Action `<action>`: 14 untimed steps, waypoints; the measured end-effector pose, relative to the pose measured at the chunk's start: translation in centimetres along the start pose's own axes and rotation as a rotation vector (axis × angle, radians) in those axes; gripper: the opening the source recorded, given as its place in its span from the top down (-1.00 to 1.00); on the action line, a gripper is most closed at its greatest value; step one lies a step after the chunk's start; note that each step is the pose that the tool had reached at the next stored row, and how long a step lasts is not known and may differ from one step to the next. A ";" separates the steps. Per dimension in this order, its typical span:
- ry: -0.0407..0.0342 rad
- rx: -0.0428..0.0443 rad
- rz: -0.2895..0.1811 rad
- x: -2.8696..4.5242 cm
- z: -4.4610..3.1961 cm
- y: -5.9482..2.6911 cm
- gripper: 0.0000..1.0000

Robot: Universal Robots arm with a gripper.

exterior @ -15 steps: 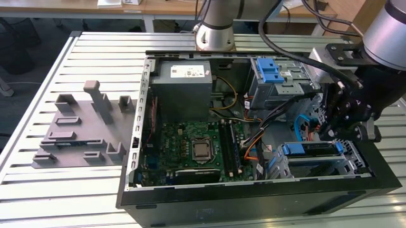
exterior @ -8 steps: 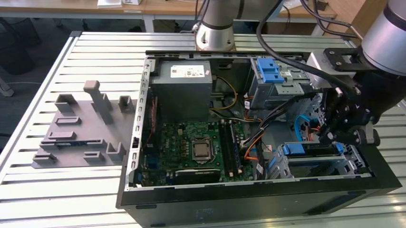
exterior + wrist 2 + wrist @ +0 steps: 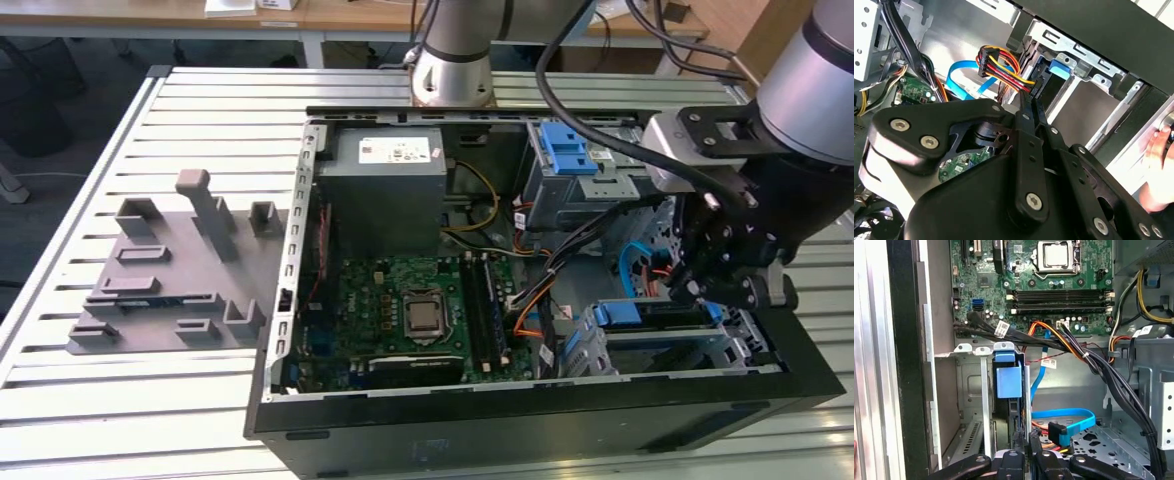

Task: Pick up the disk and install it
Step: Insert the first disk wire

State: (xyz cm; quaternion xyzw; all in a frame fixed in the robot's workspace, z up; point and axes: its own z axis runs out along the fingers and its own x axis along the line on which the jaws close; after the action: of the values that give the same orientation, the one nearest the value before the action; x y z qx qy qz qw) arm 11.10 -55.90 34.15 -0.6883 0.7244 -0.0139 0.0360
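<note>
The disk (image 3: pixel 651 314) sits in the lower drive bay at the case's front corner, on the exterior view's right, its blue side rail showing along the top. In the first wrist view the disk (image 3: pixel 1019 410) appears edge-on, standing between the bay's metal walls with a blue plastic rail tab (image 3: pixel 1008 381) at its far end. My gripper (image 3: pixel 707 290) hangs directly over this bay. Its black fingers (image 3: pixel 1038 460) are drawn close together on the disk's near edge. In the second wrist view the gripper (image 3: pixel 1030 102) reaches into the bay beside the blue tab (image 3: pixel 1061 67).
The open computer case (image 3: pixel 534 420) holds the motherboard (image 3: pixel 414 310), a grey power-supply box (image 3: pixel 387 190) and an upper metal cage with a blue latch (image 3: pixel 574 160). Blue data cable (image 3: pixel 1064 416) and coloured power wires (image 3: pixel 1001 67) lie beside the bay. A grey fixture (image 3: pixel 174 270) lies on the table. A person's hand (image 3: pixel 1159 150) rests outside the case.
</note>
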 end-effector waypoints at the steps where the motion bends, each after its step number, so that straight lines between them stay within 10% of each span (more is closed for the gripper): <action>1: -0.0008 0.0033 -0.003 0.02 0.03 0.03 0.68; 7: -0.0059 0.0121 -0.020 0.40 0.25 0.22 0.68; 14: -0.0307 0.0161 -0.034 0.87 0.40 0.39 0.68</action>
State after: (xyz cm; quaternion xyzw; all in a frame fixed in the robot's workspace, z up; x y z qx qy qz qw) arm 10.70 -56.74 33.70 -0.7003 0.7118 -0.0098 0.0523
